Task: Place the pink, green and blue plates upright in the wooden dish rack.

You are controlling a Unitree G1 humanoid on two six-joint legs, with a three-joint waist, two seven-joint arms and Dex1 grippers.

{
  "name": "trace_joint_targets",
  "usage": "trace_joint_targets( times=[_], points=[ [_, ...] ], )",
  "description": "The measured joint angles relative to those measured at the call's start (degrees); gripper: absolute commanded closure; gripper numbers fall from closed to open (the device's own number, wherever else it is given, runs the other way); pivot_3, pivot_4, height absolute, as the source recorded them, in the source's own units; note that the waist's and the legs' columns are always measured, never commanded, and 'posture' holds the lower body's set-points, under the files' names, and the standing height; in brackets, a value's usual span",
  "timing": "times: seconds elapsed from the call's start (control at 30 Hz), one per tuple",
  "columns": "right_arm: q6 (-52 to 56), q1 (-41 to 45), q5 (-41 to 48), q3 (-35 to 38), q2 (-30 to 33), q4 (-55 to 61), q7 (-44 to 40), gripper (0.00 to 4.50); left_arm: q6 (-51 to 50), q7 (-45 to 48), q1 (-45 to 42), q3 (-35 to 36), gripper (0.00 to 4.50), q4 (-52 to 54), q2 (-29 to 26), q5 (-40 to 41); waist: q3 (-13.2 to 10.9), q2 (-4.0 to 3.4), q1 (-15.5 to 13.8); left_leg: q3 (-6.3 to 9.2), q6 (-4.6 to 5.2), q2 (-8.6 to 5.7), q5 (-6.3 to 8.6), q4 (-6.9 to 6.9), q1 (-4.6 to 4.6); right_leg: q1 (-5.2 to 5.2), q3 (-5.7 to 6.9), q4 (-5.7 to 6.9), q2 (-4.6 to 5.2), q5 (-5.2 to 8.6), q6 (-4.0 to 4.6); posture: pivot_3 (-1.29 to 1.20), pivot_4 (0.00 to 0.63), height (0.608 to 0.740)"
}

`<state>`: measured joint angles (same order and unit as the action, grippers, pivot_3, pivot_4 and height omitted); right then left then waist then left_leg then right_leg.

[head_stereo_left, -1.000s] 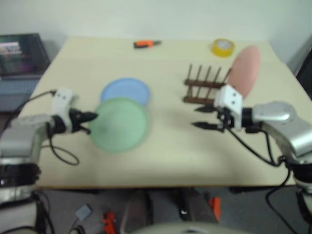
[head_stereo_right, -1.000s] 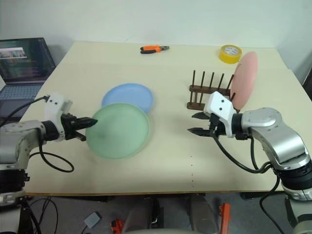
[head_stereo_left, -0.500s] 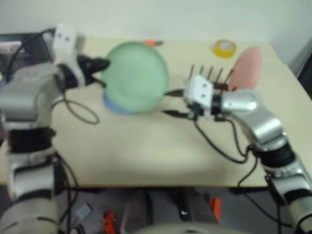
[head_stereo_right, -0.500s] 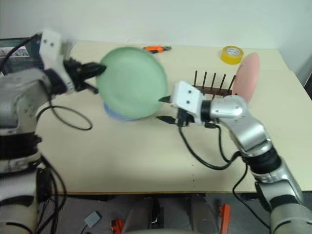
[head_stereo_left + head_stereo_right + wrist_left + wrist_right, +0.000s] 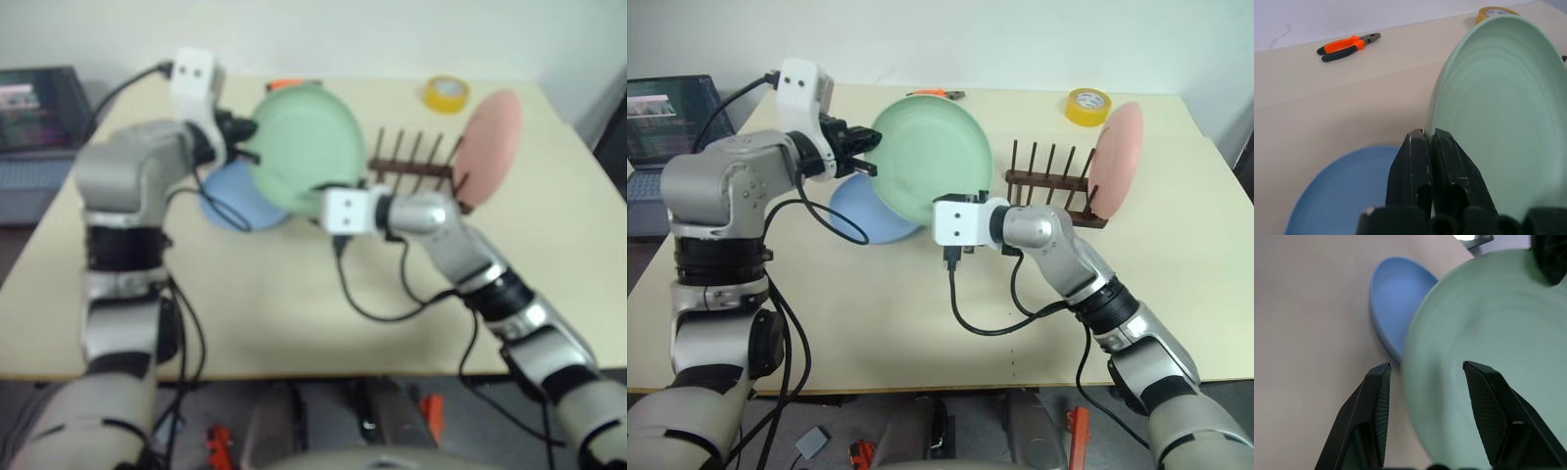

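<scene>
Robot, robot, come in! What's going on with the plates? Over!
Left gripper shut on green plate, held up. Right gripper open around its rim. Pink plate in wooden dish rack; blue plate flat on table.

A pale beige table (image 5: 872, 323) carries everything. The wooden rack (image 5: 1050, 181) stands on it toward the far right part and serves as the marker. A pink plate (image 5: 1116, 155) stands upright at the rack's right end, leaning against it. The yellow tape roll (image 5: 1088, 106) lies beyond the rack, near the far edge. Orange-handled pliers (image 5: 1347, 46) lie well to the rack's left, also by the far edge. A blue plate (image 5: 862, 211) lies flat on the table, left of the rack and a little nearer.
</scene>
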<state>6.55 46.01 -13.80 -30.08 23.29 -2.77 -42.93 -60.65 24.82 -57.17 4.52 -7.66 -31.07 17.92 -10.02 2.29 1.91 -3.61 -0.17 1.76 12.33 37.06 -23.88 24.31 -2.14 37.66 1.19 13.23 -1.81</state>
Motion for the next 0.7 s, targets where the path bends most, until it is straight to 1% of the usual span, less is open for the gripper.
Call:
trace_joint_targets(
  times=[0.2,0.33,0.53,0.63,0.7],
  points=[
    [-1.3,-1.3,-3.3,-1.1,-2.2,-1.1,0.8,2.0,-1.8,-0.9,-1.8,1.5,4.48,0.0,0.6,0.3,0.0,0.0,0.0,0.09,-0.18,-0.03,-0.11,0.01,0.08,0.0,0.05,0.2,-0.02,0.03,0.04,0.0,0.15,0.74],
    [-2.5,-1.6,-7.6,-1.6,-3.2,-4.1,4.2,2.0,-4.3,-1.5,-1.9,2.5,4.48,0.4,1.4,1.6,0.0,0.0,0.0,0.1,-0.22,-0.03,-0.14,0.01,0.08,0.03,0.04,0.26,-0.02,0.03,0.05,0.0,0.15,0.74],
    [-3.7,-1.6,-10.4,-1.5,-5.1,-7.2,8.0,2.0,-6.0,-1.8,-1.9,2.5,4.48,0.7,1.5,2.3,0.0,0.0,0.0,0.13,-0.26,-0.03,-0.16,-0.02,0.08,0.04,0.04,0.26,-0.04,0.05,0.09,0.0,0.15,0.74],
    [-3.9,-1.6,-10.9,-1.5,-5.8,-8.1,8.6,2.6,-6.5,-1.8,-1.9,2.5,4.5,0.7,1.4,2.3,0.0,0.0,0.0,0.13,-0.26,-0.03,-0.16,-0.01,0.07,0.04,0.04,0.26,-0.04,0.05,0.09,0.0,0.15,0.74],
    [-4.2,-1.6,-10.9,-1.3,-5.8,-8.4,9.0,3.3,-6.6,-1.8,-1.9,2.5,4.5,0.7,1.1,2.3,0.0,0.0,0.0,0.13,-0.26,-0.02,-0.16,-0.01,0.08,0.04,0.03,0.26,-0.03,0.05,0.09,0.0,0.15,0.74]
  ],
)
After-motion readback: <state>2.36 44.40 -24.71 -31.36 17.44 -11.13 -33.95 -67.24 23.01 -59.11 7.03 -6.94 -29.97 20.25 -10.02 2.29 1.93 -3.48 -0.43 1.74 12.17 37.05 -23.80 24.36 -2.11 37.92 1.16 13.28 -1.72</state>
